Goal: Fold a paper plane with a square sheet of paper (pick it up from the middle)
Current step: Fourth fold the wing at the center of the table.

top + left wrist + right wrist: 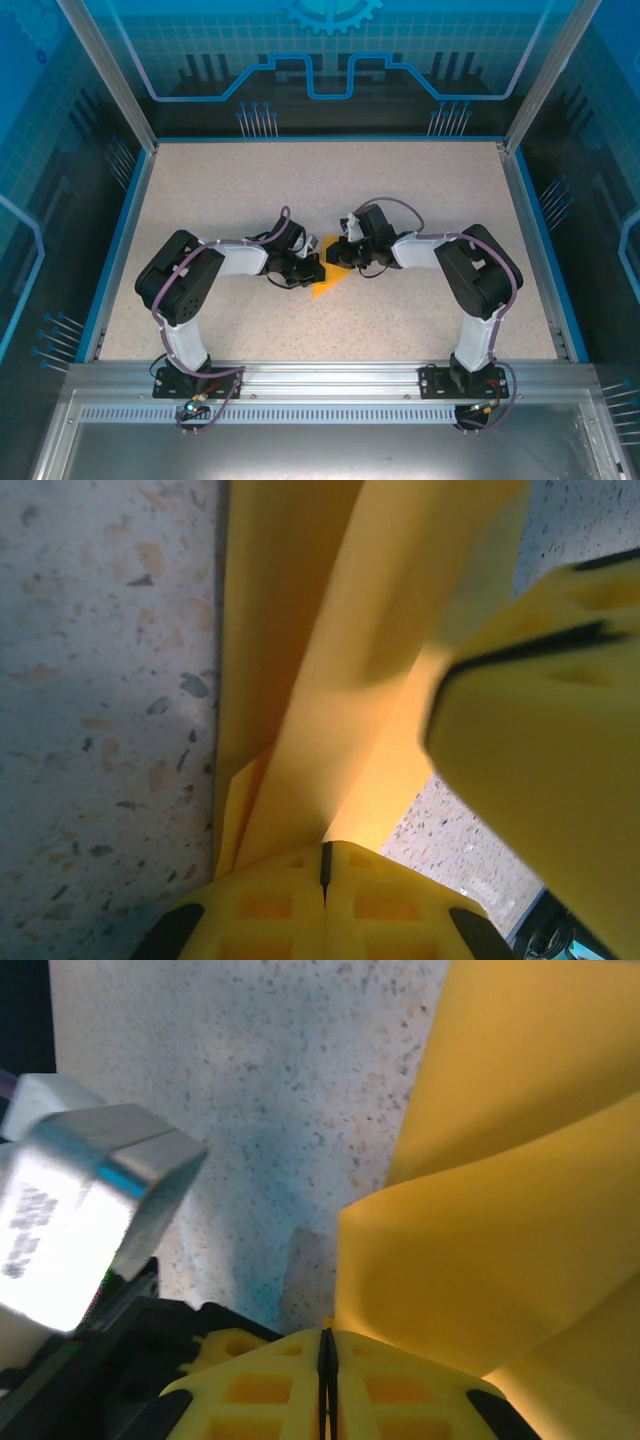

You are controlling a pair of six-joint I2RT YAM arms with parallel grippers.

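Note:
The orange-yellow sheet of paper (pixel 326 289) lies folded in layers at the table's middle, a pointed part sticking out toward the near edge. Both grippers hide most of it, so I cannot tell whether it has the paper plane's shape. My left gripper (pixel 314 270) comes in from the left. Its jaws (pixel 325 846) are shut on the stacked layers of paper (pixel 320 630), which rise away from the tips. My right gripper (pixel 339 258) meets it from the right, jaws (pixel 327 1332) shut, with the edge of the curved paper (pixel 500 1220) running into their seam. A right finger (pixel 545 740) looms over the paper.
The speckled tabletop (pixel 450 190) is ringed by a blue rim (pixel 115 250) and clear walls. The left arm's grey wrist housing (pixel 80 1210) sits close beside the right gripper. Both arm bases (pixel 185 380) stand on the metal rail at the near edge.

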